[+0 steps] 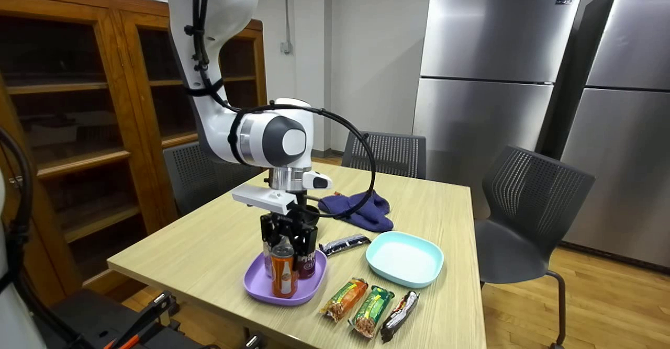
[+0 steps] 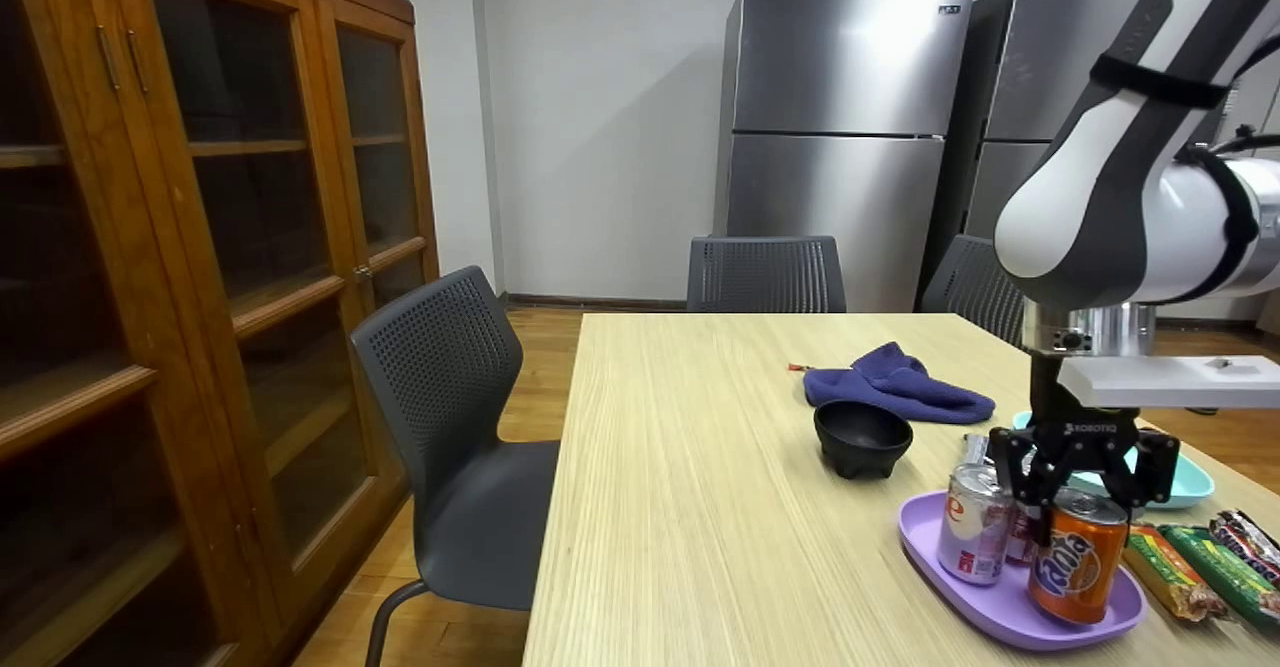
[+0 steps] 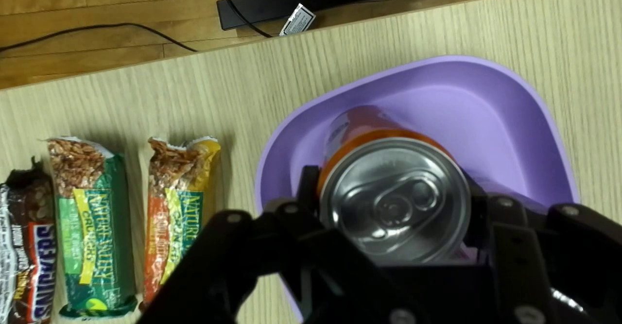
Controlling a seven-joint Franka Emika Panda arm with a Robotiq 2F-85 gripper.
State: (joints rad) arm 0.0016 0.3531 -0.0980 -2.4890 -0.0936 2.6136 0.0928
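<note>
An orange Fanta can [image 2: 1082, 562] stands upright on a purple tray [image 2: 925, 527]. My gripper [image 3: 393, 200] is shut on this can, one finger [image 3: 308, 188] against each side near its top. From above, the silver lid [image 3: 396, 202] with its pull tab fills the space between the fingers. Beside it on the tray, a pink and white can [image 2: 970, 532] stands close by. A dark purple can [image 1: 307, 265] is there too, partly hidden by the gripper and the orange can.
Granola bars in orange [image 1: 345, 299] and green [image 1: 372, 307] wrappers lie beside the tray, with a Snickers [image 3: 29, 251]. Behind are a dark-wrapped bar [image 1: 344, 244], a light blue tray [image 1: 404, 259], a black bowl [image 2: 862, 437] and a blue cloth [image 2: 895, 387]. Chairs surround the table.
</note>
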